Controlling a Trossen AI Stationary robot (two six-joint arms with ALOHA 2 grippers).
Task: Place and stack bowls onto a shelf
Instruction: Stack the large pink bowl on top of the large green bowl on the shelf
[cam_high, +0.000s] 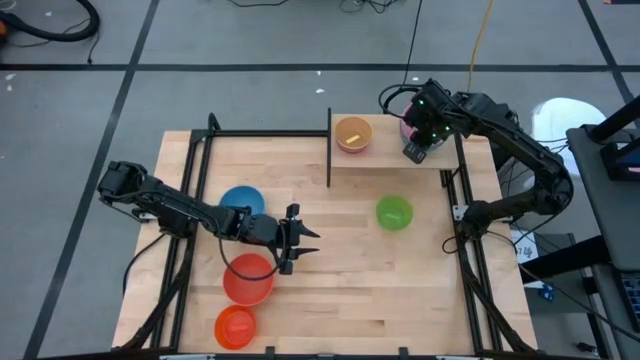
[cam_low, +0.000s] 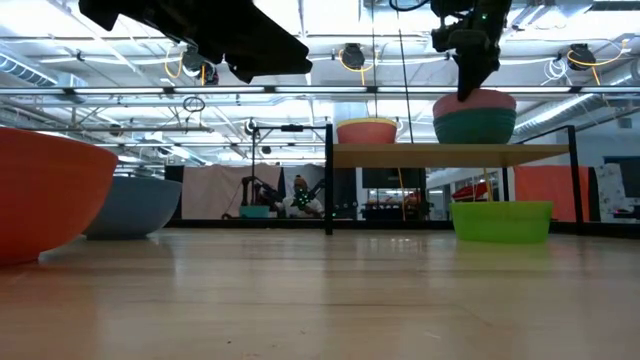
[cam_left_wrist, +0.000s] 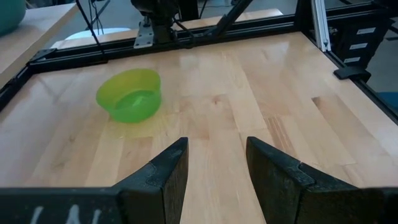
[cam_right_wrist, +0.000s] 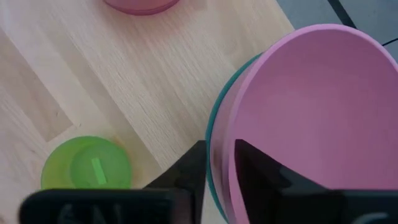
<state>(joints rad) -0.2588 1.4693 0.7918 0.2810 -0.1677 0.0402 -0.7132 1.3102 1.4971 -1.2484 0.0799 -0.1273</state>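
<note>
The shelf (cam_high: 400, 160) stands at the table's far side, with its dark upright panel (cam_high: 329, 148) on the left. On it a pink bowl (cam_right_wrist: 311, 118) sits nested in a teal bowl (cam_low: 474, 126). My right gripper (cam_right_wrist: 219, 171) is over this stack, part open around the pink bowl's rim. A second stack (cam_high: 353, 133), orange-yellow over pink, rests on the shelf beside the panel. A lime green bowl (cam_high: 394, 212) stands on the table. My left gripper (cam_high: 308, 243) hovers open between the blue bowl (cam_high: 241, 201) and the red bowl (cam_high: 248, 279), touching nothing. My right gripper straddles the pink bowl's rim (cam_right_wrist: 222, 134), not gripping it, on the side nearest the table's front. One finger is inside the bowl and one outside, coming from above and pointing down. The pink bowl sits upright inside the teal bowl, which rests on the shelf board.
An orange bowl (cam_high: 235, 326) sits near the table's near-left corner. The black metal frame (cam_high: 465, 215) runs along the table's sides. Bare wood (cam_high: 340, 290) lies between the red bowl and the green bowl. Cables trail on the floor beyond the table.
</note>
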